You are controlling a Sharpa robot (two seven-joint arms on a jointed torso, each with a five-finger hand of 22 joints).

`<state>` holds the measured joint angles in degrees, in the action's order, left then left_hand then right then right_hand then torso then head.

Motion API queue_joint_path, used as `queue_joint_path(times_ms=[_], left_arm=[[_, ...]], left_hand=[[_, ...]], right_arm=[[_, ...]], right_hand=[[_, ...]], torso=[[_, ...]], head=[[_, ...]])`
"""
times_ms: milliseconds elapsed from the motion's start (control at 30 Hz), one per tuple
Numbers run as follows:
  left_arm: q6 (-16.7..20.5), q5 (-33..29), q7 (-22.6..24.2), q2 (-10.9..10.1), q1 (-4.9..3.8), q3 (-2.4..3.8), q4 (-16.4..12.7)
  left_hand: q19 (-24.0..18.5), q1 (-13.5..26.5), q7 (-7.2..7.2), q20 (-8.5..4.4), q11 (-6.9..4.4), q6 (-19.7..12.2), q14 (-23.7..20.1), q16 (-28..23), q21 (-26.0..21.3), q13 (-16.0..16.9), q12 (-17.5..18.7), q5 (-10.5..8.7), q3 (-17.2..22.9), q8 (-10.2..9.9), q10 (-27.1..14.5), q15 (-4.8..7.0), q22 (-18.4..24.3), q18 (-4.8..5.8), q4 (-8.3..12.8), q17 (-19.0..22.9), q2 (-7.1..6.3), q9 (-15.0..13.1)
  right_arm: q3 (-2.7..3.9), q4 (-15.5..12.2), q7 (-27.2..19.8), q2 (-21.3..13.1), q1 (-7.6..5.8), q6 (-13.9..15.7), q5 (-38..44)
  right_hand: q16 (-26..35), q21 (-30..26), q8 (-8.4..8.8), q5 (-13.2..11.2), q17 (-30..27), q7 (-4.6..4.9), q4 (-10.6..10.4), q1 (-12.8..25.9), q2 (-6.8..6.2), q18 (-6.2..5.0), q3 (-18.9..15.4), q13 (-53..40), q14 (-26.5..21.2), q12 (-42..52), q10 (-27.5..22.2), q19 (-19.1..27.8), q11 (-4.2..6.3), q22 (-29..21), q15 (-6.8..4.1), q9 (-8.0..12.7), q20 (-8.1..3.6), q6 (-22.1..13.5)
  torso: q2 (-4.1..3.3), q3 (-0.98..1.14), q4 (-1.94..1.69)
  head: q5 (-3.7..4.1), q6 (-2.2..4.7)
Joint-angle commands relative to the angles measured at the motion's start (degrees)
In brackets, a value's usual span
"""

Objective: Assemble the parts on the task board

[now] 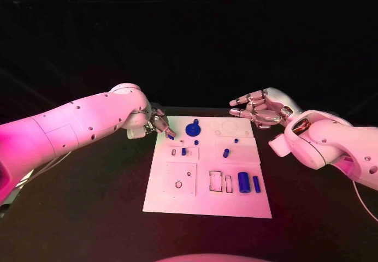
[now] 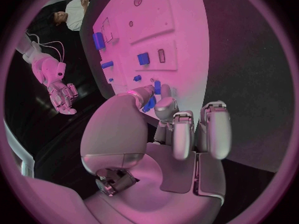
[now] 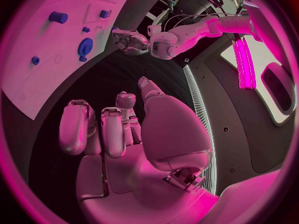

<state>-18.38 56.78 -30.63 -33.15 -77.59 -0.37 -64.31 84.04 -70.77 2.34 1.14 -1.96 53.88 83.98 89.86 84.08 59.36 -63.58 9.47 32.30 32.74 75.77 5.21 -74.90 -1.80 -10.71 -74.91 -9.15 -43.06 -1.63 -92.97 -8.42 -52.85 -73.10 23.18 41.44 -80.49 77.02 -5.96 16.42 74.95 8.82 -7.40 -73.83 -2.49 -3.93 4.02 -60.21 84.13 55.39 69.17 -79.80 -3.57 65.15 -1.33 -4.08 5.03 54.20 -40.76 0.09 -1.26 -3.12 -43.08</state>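
The white task board [image 1: 207, 203] lies in the middle of the black table. My left hand [image 1: 154, 124] hovers over the board's far left corner and pinches a small blue part [image 1: 170, 136] between thumb and a finger; the left wrist view shows this part [image 2: 149, 104] at the fingertips, just over the board [image 2: 174, 25]. A round blue part [image 1: 194, 129] stands beside it. Several more blue parts lie on the board, among them a cylinder [image 1: 243, 182] and a thin bar [image 1: 256, 184]. My right hand [image 1: 258, 109] is raised past the far right corner, fingers apart, holding nothing.
Empty outlined slots [image 1: 215, 180] sit left of the cylinder, and a round recess [image 1: 229, 127] marks the far right of the board. In the right wrist view my right hand [image 3: 124, 134] is off the board's edge [image 3: 37, 84], with the left hand [image 3: 127, 40] opposite.
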Motion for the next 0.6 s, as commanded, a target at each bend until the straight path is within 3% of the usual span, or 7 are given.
queue_joint_path(times_ms=[33, 333, 600], left_arm=[[4.18, -0.61, 3.33, -1.3, 0.06, -0.04, -2.62], [7.62, 3.86, 4.78, -4.83, 2.11, -0.66, -8.34], [7.71, 5.37, 4.31, -5.25, 3.94, -0.96, -9.18]], left_hand=[[2.97, 0.5, -0.21, -0.07, -0.09, 0.24, 6.02, 0.14, 0.52, 0.25, -0.54, 0.49, 9.06, 0.31, 0.54, 0.03, -9.46, 0.1, 8.82, -15.09, -0.21, -0.07], [3.2, 0.86, -0.32, -0.16, -0.19, 0.67, 6.02, 0.14, 0.89, 0.75, -1.04, 0.84, 9.54, 0.35, 1.09, 0.09, -9.87, 0.22, 9.3, -15.09, -0.79, 0.01], [3.27, 0.97, -0.36, -0.18, -0.22, 0.8, 6.02, 0.14, 0.99, 0.81, -1.1, 0.97, 9.68, 0.34, 1.21, 0.11, -9.98, 0.25, 9.4, -15.09, -0.92, 0.04]], right_arm=[[0.01, -0.15, -0.22, -0.04, 0.03, -0.63, 0.12], [0.0, -0.13, -0.19, -0.26, 0.03, -0.6, 0.03], [-0.01, -0.15, -0.2, -0.31, 0.03, -0.59, 0.02]], right_hand=[[0.22, -0.28, -0.31, 0.23, 1.67, -0.13, 0.15, 0.04, 0.37, -1.02, -0.32, -0.1, 2.7, 0.26, -0.33, 0.49, -0.04, -0.06, 0.41, 0.0, -0.07, -0.4], [0.22, -0.28, -0.31, 0.23, 1.67, -0.13, 0.15, 0.04, 0.37, -1.02, -0.32, -0.1, 2.7, 0.26, -0.33, 0.49, -0.04, -0.06, 0.41, 0.0, -0.07, -0.4], [0.22, -0.28, -0.31, 0.23, 1.67, -0.13, 0.15, 0.04, 0.37, -1.02, -0.32, -0.1, 2.7, 0.26, -0.33, 0.49, -0.04, -0.06, 0.41, 0.0, -0.07, -0.4]], torso=[[0.24, 0.03, -0.22], [0.3, 0.0, -0.26], [0.19, 0.03, -0.09]], head=[[-0.01, -0.09], [-0.15, -0.33], [-0.26, -0.43]])
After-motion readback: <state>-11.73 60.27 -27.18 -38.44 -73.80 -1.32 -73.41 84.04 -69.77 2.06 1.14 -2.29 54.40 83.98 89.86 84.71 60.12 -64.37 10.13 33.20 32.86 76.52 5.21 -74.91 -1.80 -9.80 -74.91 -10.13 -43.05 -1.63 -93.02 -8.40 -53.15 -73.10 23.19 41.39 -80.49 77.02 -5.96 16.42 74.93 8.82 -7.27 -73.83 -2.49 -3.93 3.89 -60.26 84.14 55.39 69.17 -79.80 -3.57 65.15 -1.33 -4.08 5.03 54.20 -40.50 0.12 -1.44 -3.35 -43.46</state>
